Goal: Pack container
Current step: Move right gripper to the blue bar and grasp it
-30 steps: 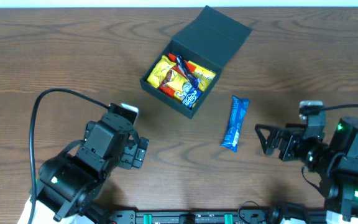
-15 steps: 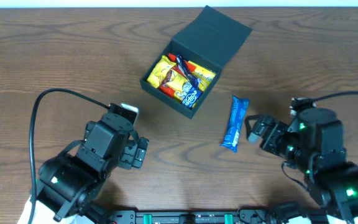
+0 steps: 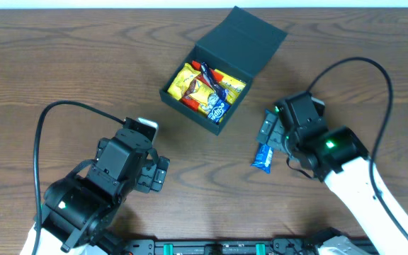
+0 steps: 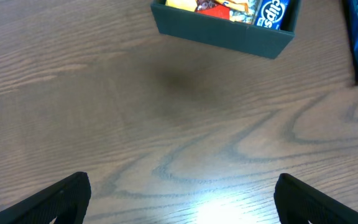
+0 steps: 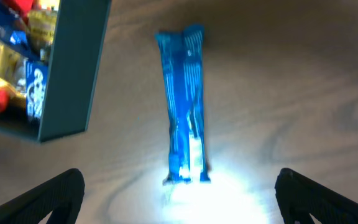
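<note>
We have the container (image 3: 241, 41) part-filled, one blue packet (image 5: 184, 106) unpacked on the surface (image 4: 166, 130), right fingers (image 5: 51, 199) and left fingers (image 4: 58, 202) both spread.

Our blocky black left arm (image 3: 112, 180), our right arm (image 3: 307, 131) black on a white link (image 3: 353, 188), green lights (image 3: 329, 145), looping black cables (image 3: 76, 105), matte black left gripper (image 4: 182, 193) and right gripper (image 5: 179, 190)

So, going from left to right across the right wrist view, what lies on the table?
Snack packets → wall of the container that holds them → blue packet, lying apart from it on the table.
</note>
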Robot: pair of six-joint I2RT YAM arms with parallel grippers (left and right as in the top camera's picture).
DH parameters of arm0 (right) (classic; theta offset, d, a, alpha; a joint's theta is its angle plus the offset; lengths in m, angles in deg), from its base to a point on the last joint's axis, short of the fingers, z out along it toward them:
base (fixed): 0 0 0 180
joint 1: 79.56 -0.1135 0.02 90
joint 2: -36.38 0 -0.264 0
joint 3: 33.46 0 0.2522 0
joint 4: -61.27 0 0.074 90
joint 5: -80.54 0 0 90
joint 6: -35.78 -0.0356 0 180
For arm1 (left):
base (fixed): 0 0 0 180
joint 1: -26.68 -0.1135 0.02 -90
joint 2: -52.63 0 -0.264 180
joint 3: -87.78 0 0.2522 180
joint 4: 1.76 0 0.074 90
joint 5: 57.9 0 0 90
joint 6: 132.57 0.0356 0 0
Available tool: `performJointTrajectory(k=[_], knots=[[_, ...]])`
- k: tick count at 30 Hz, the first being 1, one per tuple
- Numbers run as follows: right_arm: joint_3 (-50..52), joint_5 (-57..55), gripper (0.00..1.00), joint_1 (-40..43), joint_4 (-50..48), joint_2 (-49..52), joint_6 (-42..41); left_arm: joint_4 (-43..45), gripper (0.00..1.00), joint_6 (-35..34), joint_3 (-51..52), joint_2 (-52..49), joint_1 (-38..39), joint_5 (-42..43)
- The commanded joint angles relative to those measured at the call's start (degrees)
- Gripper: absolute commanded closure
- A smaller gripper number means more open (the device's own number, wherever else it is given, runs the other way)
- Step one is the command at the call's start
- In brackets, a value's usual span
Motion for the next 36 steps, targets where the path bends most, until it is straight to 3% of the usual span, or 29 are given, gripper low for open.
performJointTrajectory(k=[1,4,11,15,21,27,36], knots=[[-0.4,-2.6,0.01,1.1,-1.8,3.1,6.5,0.0,0.05,0.8,-0.1,-0.1,-0.2,-0.2],[-0.4,-1.5,0.01,2.8,-2.5,5.6,7.4,0.0,0.05,0.8,-0.1,-0.1,-0.2,-0.2],[0.7,9.5,0.02,7.5,-9.4,11.4,22.5,0.0,0.05,0.8,-0.1,-0.1,-0.2,-0.2],[0.7,10.2,0.08,8.3,-9.1,14.5,18.5,0.0,0.05,0.8,-0.1,-0.1,-0.2,-0.2],[2.0,10.6,0.09,8.1,-6.2,17.4,9.6,0.0,0.05,0.8,-0.1,-0.1,-0.2,-0.2],[8.7,11.2,0.13,8.5,-14.9,17.6,11.3,0.0,0.05,0.8,-0.1,-0.1,-0.2,-0.2],[9.7,11.8,0.11,10.2,-22.8,23.4,14.1,0.0,0.05,0.8,-0.1,-0.1,-0.2,-0.2]])
